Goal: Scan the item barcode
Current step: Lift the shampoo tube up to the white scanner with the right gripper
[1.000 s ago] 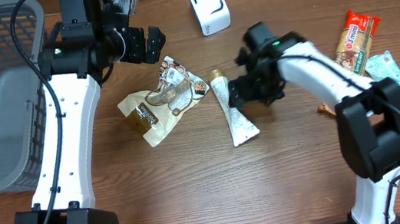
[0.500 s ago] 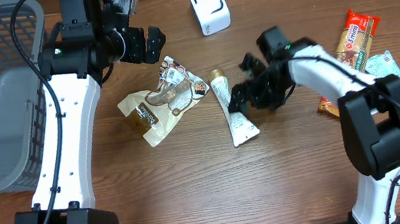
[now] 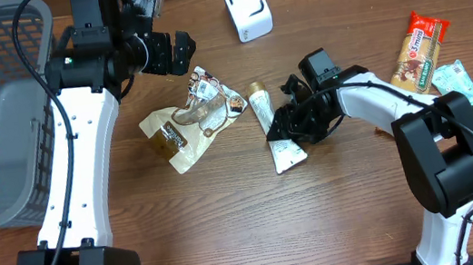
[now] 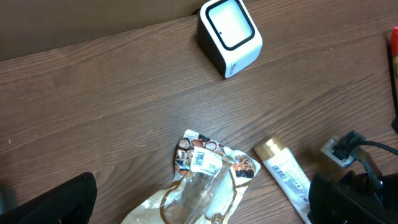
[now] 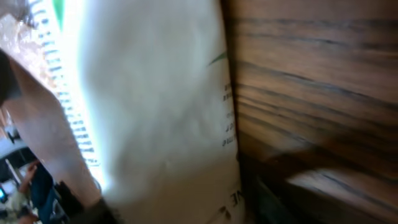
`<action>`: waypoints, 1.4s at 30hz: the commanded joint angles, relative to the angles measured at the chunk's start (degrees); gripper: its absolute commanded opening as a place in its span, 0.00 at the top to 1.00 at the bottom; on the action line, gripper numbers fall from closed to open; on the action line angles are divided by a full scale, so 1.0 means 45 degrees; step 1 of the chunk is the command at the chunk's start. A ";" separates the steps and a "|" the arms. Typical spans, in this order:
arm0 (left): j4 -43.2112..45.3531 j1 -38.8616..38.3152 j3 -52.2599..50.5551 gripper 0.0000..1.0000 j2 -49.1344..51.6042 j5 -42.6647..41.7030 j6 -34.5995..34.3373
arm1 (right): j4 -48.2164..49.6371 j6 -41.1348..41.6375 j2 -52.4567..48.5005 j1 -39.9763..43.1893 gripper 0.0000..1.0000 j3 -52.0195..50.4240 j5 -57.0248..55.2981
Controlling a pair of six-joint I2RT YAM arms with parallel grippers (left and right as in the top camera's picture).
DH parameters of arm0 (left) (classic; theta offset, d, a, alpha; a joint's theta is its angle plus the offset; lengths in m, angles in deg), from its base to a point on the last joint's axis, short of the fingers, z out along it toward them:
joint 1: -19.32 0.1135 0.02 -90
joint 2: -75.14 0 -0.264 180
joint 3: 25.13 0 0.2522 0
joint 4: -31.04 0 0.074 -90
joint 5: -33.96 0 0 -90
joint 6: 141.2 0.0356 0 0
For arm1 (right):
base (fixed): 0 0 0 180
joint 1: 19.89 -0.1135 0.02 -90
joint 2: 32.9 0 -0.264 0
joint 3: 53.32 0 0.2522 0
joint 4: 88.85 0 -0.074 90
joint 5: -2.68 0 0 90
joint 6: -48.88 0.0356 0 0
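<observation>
The pick-up step is in hand. The tube (image 3: 267, 110) lies flat on the worktop (image 3: 232, 234), well apart from the scanner (image 3: 248, 7) on the side nearer the robot's base. The right hand (image 3: 289, 127) is down at the tube's body, though I cannot tell whether it has clenched yet. The left hand (image 3: 173, 54) hangs released and empty to the scanner's left. Next, I judge, comes a firm grasp, then a lift turning the barcode toward the scanner's window. Close up, the tube's print is too blurred to read.
</observation>
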 commanded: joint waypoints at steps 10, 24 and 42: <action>0.0053 -0.0097 0.0117 0.00 -0.0194 -0.0029 0.0243 | 0.0442 0.0665 -0.0155 0.0223 0.96 -0.0209 -0.0044; 0.0053 -0.0097 0.0117 0.00 -0.0194 -0.0029 0.0243 | -0.1846 -0.1875 0.3376 0.1554 0.96 0.2079 0.2448; 0.0053 -0.0097 0.0117 0.00 -0.0194 -0.0029 0.0243 | -0.1894 -0.1821 0.7961 0.1549 0.96 0.2079 0.3653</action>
